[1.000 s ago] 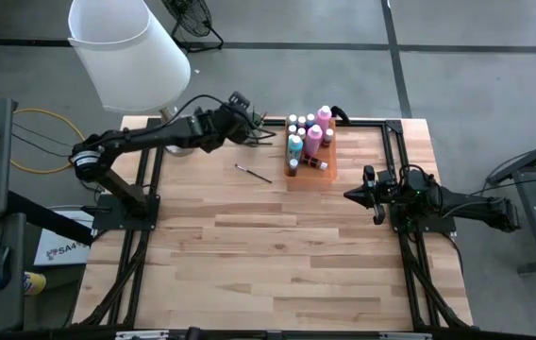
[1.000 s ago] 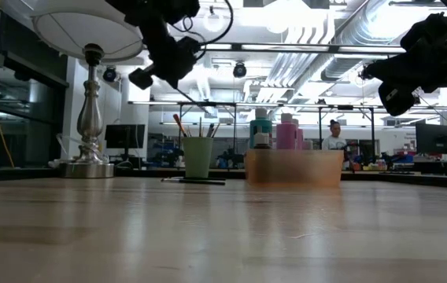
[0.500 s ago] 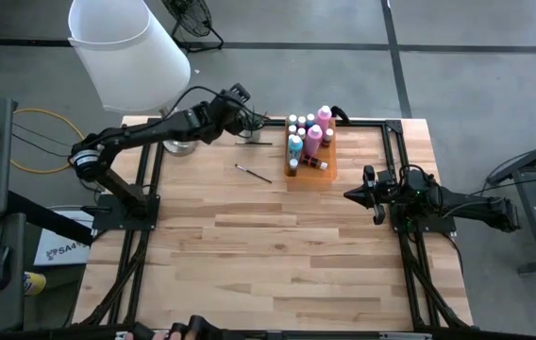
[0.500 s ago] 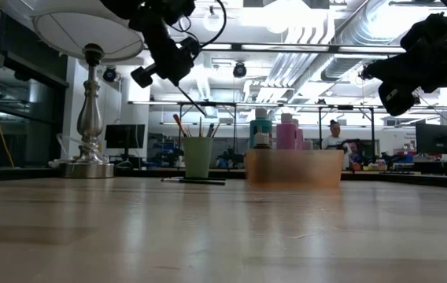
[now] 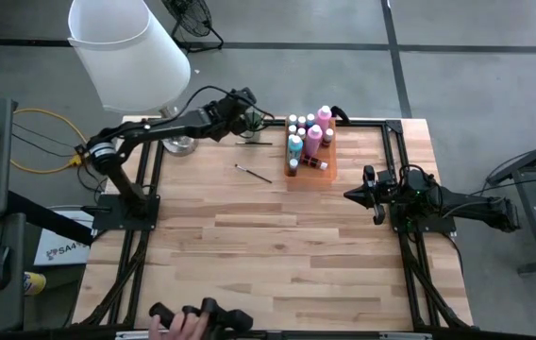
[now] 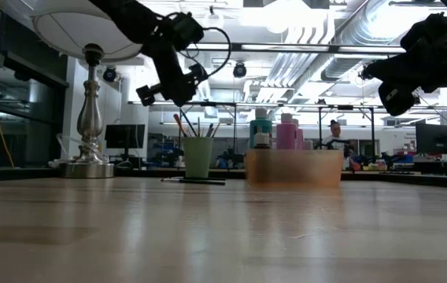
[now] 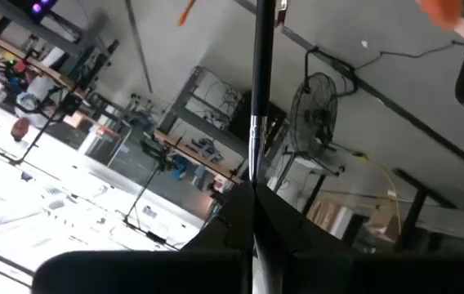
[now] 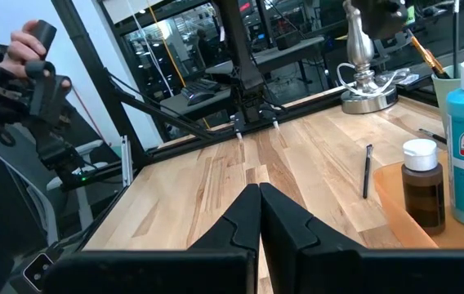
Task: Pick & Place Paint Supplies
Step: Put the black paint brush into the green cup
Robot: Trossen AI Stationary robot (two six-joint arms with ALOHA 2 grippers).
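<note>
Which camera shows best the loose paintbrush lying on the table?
The high view: the loose paintbrush lies in full on bare wood, apart from the orange tray. The right wrist view shows it foreshortened near the brown bottle. The low view shows only a thin dark line. The left wrist view misses it.

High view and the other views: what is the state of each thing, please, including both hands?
Left hand: shut on a thin dark-handled paintbrush, raised near the pale green cup.
Right hand: shut, empty, raised over the wooden table.
Pale green cup: upright, holding brushes.
Second thin dark paintbrush: lying flat on the table.
Pale-capped paint bottles: upright but for one on its side, capped, in the orange tray.
</note>
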